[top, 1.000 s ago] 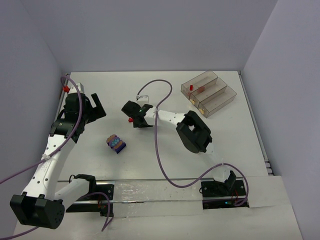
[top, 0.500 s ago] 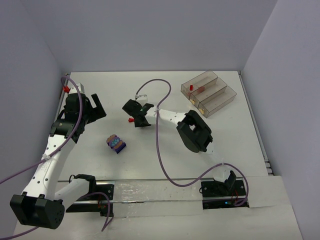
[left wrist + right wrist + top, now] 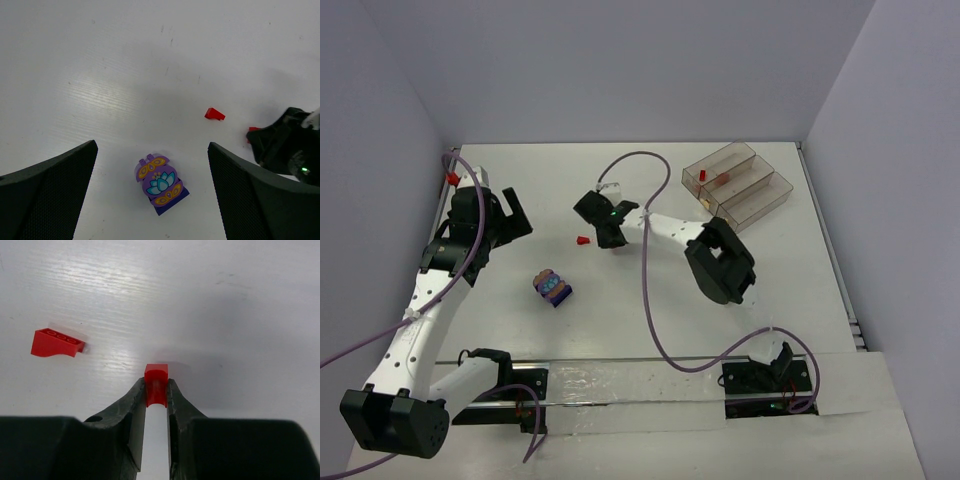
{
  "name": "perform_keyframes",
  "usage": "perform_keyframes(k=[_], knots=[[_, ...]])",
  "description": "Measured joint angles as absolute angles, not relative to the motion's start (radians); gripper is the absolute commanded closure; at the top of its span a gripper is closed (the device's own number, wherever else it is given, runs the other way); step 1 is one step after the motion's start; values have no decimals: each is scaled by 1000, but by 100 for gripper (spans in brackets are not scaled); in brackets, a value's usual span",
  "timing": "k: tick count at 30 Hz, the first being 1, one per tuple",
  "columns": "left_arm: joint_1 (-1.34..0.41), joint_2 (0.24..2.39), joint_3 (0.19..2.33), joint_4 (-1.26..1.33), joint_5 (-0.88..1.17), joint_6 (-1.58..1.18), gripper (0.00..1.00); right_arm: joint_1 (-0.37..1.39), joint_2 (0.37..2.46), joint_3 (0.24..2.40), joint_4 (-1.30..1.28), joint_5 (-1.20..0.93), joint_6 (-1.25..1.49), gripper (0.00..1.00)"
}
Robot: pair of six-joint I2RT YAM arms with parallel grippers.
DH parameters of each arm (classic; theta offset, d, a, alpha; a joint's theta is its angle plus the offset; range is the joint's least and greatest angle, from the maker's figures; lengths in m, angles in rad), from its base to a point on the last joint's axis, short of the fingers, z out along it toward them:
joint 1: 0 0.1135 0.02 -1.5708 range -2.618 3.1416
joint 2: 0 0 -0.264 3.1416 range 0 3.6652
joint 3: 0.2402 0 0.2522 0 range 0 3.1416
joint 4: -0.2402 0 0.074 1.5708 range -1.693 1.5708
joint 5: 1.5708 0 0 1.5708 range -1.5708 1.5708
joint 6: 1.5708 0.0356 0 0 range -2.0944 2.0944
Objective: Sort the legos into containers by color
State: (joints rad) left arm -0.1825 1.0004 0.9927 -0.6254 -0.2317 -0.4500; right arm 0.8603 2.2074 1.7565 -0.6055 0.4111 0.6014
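Right gripper (image 3: 156,392): clamped on one red brick (image 3: 156,374), presumably bound for the far-right tray (image 3: 765,198). Left gripper (image 3: 151,147): wide open, empty, off to the side of purple clump (image 3: 160,182).

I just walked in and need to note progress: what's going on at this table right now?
The right gripper is shut on a tiny red plastic brick; a second red wedge brick lies loose beside it. The left gripper hangs open, apart from the purple-and-blue brick clump. The clear three-compartment tray holds two red pieces.
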Motion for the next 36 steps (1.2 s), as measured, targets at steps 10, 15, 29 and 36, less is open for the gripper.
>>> perform_keyframes(k=[10, 15, 29, 36], knots=[[-183, 1000, 991, -625, -231, -450, 1, 495, 1851, 1585, -518, 371, 578, 97], [-183, 1000, 991, -625, -231, -450, 1, 297, 1845, 1566, -506, 340, 576, 96], [-183, 1015, 992, -626, -233, -450, 1, 122, 2128, 1874, -559, 294, 525, 91], [-183, 1024, 992, -626, -233, -450, 1, 122, 2198, 1948, -593, 257, 502, 80]])
